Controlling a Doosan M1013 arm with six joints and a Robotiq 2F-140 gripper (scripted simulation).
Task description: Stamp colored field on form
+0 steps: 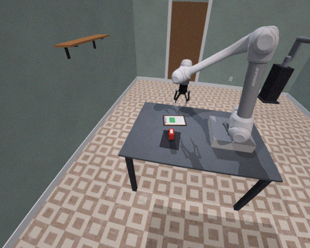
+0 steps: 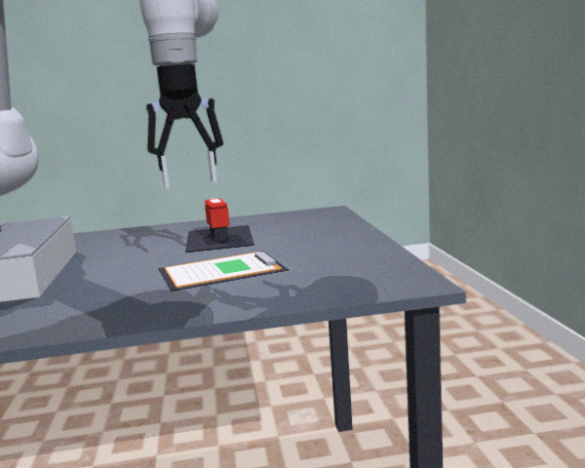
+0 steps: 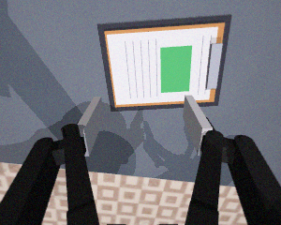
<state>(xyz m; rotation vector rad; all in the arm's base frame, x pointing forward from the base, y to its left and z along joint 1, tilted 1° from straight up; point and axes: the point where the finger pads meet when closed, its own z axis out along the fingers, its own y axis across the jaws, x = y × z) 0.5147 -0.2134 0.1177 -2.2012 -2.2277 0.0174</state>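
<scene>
The red stamp (image 1: 171, 133) stands upright on its dark mat (image 1: 170, 140) on the grey table; it also shows in the exterior view (image 2: 215, 216) on the mat (image 2: 219, 242). The form (image 1: 174, 120) lies on a clipboard beyond the mat, with a green field (image 1: 172, 119). The form also shows in the exterior view (image 2: 222, 269) and in the wrist view (image 3: 165, 65), with its field (image 3: 176, 68). My gripper (image 2: 188, 174) (image 1: 181, 103) hangs open and empty high above the table, near the table's far edge. In the wrist view the fingers frame bare table just off the form.
The arm's base block (image 1: 231, 133) stands on the right part of the table. A black box on a stand (image 1: 275, 82) is behind it on the floor. A wooden shelf (image 1: 81, 41) hangs on the left wall. A door (image 1: 186, 37) is at the back.
</scene>
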